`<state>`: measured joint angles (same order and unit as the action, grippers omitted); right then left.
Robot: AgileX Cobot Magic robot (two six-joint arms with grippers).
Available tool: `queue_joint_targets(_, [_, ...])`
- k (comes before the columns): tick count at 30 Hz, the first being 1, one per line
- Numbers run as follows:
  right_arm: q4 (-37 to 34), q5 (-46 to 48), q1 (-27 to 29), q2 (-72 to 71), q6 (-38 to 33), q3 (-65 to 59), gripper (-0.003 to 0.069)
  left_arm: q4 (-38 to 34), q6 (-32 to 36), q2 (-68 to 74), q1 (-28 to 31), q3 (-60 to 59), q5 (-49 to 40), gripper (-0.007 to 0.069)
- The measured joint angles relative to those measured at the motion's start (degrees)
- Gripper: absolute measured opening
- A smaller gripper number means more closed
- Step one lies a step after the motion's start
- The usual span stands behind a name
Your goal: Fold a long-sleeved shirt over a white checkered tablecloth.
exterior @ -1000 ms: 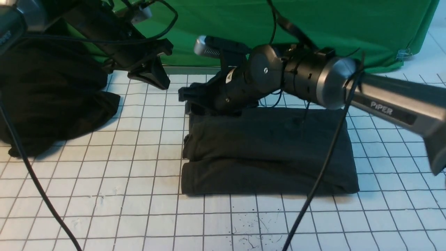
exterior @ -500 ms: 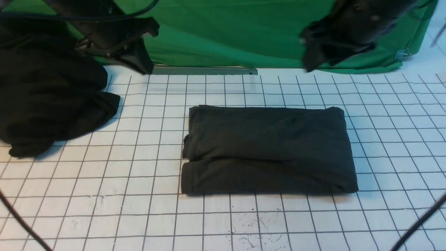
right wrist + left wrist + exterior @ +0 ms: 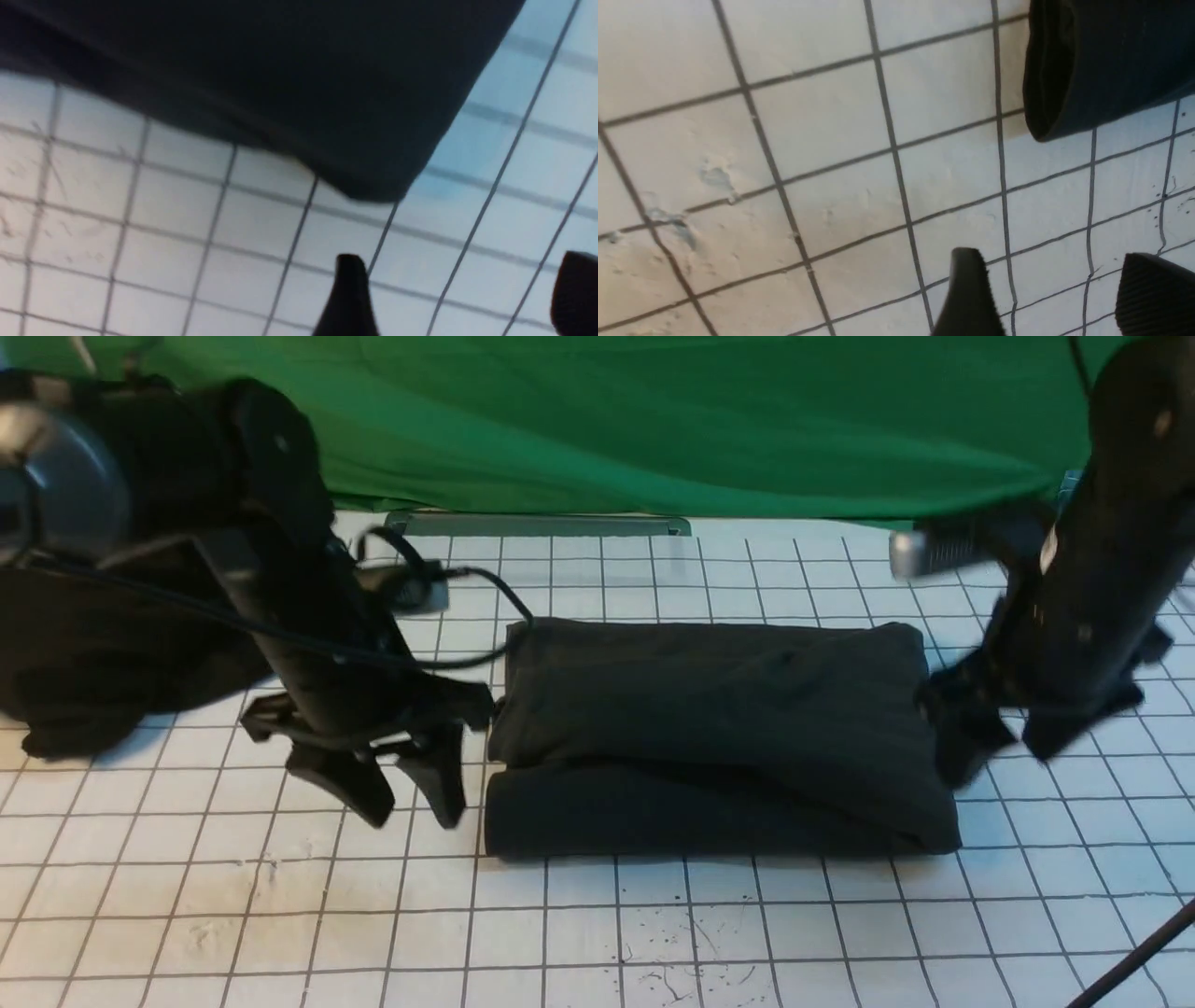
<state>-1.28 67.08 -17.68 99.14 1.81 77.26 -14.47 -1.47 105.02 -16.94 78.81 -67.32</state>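
Observation:
The long-sleeved shirt (image 3: 719, 737) lies folded into a dark charcoal rectangle in the middle of the white checkered tablecloth (image 3: 597, 924). My left gripper (image 3: 411, 807) hangs open just off the shirt's left edge, fingers pointing down at the cloth, empty. My right gripper (image 3: 1004, 751) stands open at the shirt's right edge, also empty. In the left wrist view the left gripper (image 3: 1050, 256) has only tablecloth (image 3: 822, 140) between its fingers, with a shirt corner (image 3: 1101, 65) beyond. The right wrist view, blurred, shows the right gripper (image 3: 461, 256) over bare tablecloth (image 3: 163, 210) near the shirt (image 3: 280, 70).
A shapeless black heap of cloth (image 3: 121, 644) lies at the far left, partly behind my left arm. A green backdrop (image 3: 653, 420) closes the back, with a grey bar (image 3: 541, 525) at its foot. A black cable (image 3: 1130, 961) crosses the bottom right corner.
The right arm lifted off the shirt's back edge, swung away, then came down at its right edge. The left arm dropped from the back left to the left edge, and its gripper opened.

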Motion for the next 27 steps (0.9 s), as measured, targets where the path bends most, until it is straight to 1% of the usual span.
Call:
queue_joint_targets(1, [0.0,-0.57,0.0,0.0,0.07,-0.84,0.0528,0.07,-0.06,0.07,-0.34,-0.17,0.41,0.0441])
queue_joint_targets(2, [-0.17,-3.55,0.0,0.0,0.56,-4.28,0.053,0.18,-0.17,0.38,-1.66,-0.56,2.53,0.0477])
queue_joint_targets(3, [-0.15,-3.86,0.0,0.0,0.56,-4.28,0.053,0.18,-0.25,0.44,-1.9,-0.61,3.0,0.0479])
queue_joint_targets(5, [-0.59,-7.4,0.0,0.05,1.51,-7.29,0.0531,0.12,-0.27,1.38,-2.74,-0.67,5.42,0.0501])
queue_joint_targets(14, [-0.83,-14.24,0.0,4.69,1.71,-9.58,0.0533,-1.79,-0.27,6.14,-2.97,-0.76,9.92,0.0506])
queue_joint_targets(16, [-0.83,-16.45,0.0,7.18,1.71,-9.58,0.0525,-4.6,-0.2,6.5,-2.97,-0.83,10.97,0.0475])
queue_joint_targets(17, [-0.83,-16.59,0.0,7.52,1.71,-9.58,0.0523,-4.6,-0.2,6.5,-2.97,-0.83,10.97,0.0475])
queue_joint_targets(19, [-0.83,-17.75,0.0,8.6,1.71,-9.58,0.0463,-6.04,0.11,6.5,-2.97,-0.83,12.11,0.0413])
queue_joint_targets(20, [-0.89,-18.13,0.0,8.66,1.66,-9.58,0.042,-6.34,0.18,6.5,-2.97,-0.83,12.64,0.0376])
queue_joint_targets(23, [-1.08,-18.79,0.0,8.66,1.59,-9.58,0.0264,-6.82,0.74,6.61,-2.97,-0.87,14.06,0.0244])
queue_joint_targets(25, [-1.25,-18.96,0.0,8.66,1.54,-9.58,0.0139,-6.93,1.48,6.81,-2.97,-0.87,14.39,0.0135])
queue_joint_targets(26, [-1.31,-19.09,0.0,8.6,1.54,-9.58,0.0088,-7.11,2.08,6.8,-2.97,-0.87,14.39,0.0083])
queue_joint_targets(27, [-1.42,-19.04,0.0,8.6,1.54,-9.58,0.0059,-7.53,3.21,6.8,-2.97,-0.87,14.41,0.0048])
